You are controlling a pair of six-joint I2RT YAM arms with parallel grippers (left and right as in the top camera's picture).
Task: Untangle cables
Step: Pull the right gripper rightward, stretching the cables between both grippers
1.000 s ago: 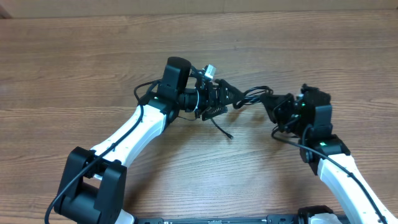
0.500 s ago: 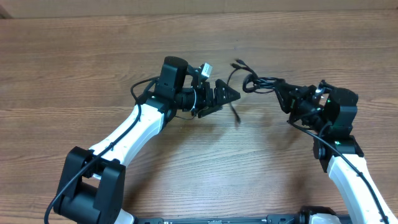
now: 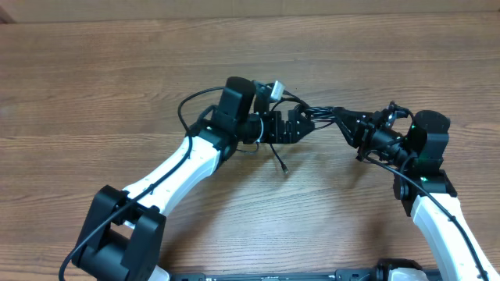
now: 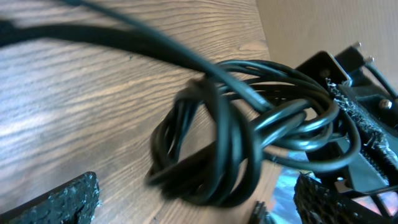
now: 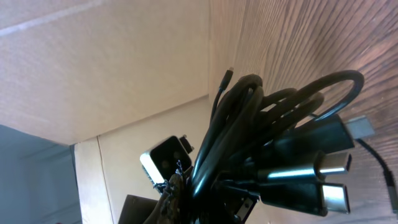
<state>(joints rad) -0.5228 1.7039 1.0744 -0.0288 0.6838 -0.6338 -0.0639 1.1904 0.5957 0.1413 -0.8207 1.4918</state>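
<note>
The cables (image 3: pixel 320 115) form a single black bundle suspended between the two grippers, near the middle of the wooden table (image 3: pixel 117 78). The right gripper (image 3: pixel 349 125) is clamped tight on one side of the bundle; in the left wrist view several loops run directly into its textured jaws at the right edge of the frame. The left gripper (image 3: pixel 295 126) faces it from the opposite side with its jaws spread to full width. In the left wrist view the two fingers (image 4: pixel 62 199) appear only at the lower corners, and the knot (image 4: pixel 224 143) sits ahead of them, between the two tips, with no contact visible. The knot consists of several strands wound through one another into a tight ring. One loose strand (image 3: pixel 277 156) drops from the bundle beside the left gripper and ends in a small plug hanging above the table surface. In the right wrist view the bundle (image 5: pixel 249 112) fills the centre of the frame, and a group of metal plug connectors (image 5: pixel 329 168) lies side by side at its lower right. The white camera (image 5: pixel 163 158) on the left wrist is visible behind the bundle.
</note>
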